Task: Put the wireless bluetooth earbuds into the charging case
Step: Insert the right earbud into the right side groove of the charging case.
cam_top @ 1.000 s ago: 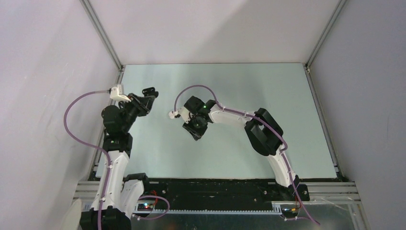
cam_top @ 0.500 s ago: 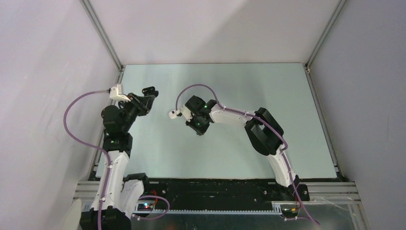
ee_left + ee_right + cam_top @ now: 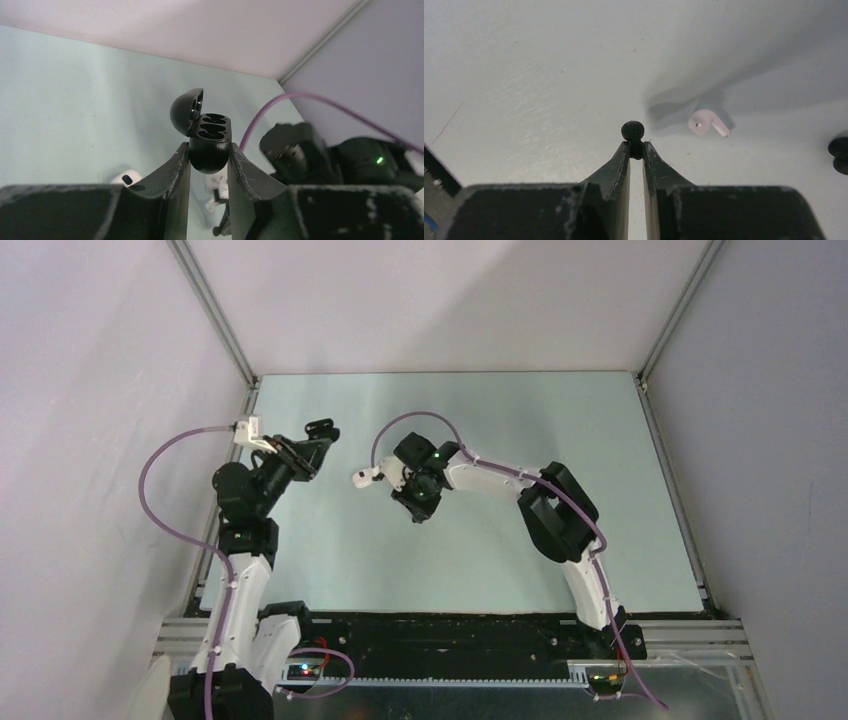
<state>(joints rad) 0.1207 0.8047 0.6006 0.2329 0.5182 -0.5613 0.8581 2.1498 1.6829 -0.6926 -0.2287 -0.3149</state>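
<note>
Charging case (image 3: 210, 137), earbuds and rig, which we list by size.

1. Desk (image 3: 480, 430): pale green, walled on three sides.
2. Left arm (image 3: 245, 530) and right arm (image 3: 555, 525): both reach inward over the far left half of the desk, wrists near each other but apart.
3. Left tool (image 3: 209, 152): clamped on the lower body of the charging case, one finger on each side.
4. Right tool (image 3: 636, 147): fingers almost together, pinching the stem of a small black earbud-shaped piece (image 3: 632, 131). Its round head stands just past the tips.
5. Charging case: we record it as black and rounded, held roughly upright in the left tool at the left side of the desk. Its lid is hinged open to one side and two empty sockets show on top.
6. White earbud (image 3: 706, 122): lies on the desk beyond and to the right of the right tool's tips in that wrist view, apart from them. The left wrist view shows a different white thing, low beside the left tool's finger.
7. Dark rounded object (image 3: 839, 155): cut off at the edge of the right wrist view. We cannot tell what it is.
</note>
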